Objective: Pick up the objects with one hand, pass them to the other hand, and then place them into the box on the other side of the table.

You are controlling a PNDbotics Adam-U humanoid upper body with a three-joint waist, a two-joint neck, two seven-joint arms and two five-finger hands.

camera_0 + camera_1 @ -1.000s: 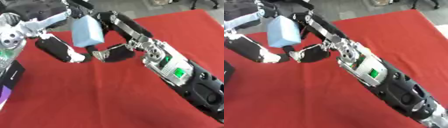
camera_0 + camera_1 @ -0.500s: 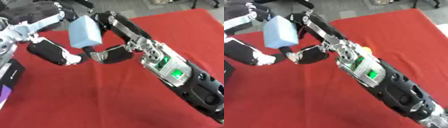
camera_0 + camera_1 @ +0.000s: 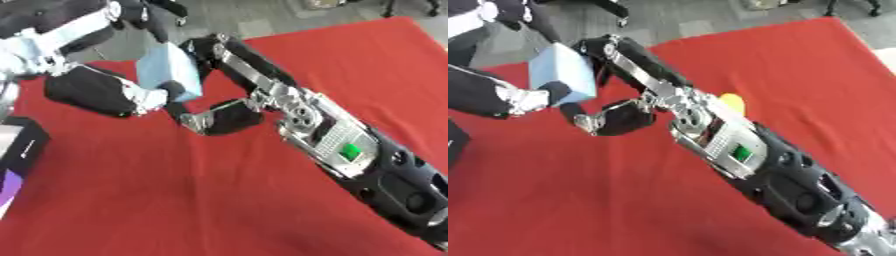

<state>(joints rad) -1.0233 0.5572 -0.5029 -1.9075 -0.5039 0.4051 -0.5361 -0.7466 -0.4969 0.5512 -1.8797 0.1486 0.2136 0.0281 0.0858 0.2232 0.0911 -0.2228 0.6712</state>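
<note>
Fingers of the right hand [image 3: 229, 102] curled round the right side of a pale blue block [image 3: 169, 72], its thumb hooked beneath. The left hand [image 3: 105, 91] closed on the block's lower left corner, so both hands gripped it above the far left part of the red tablecloth [image 3: 175, 200]. The right forearm ran diagonally to the near right corner. A yellow object [image 3: 731, 101] peeked out beside it. A dark box [image 3: 17, 150] sat at the left edge; cloth near the camera lay open.
</note>
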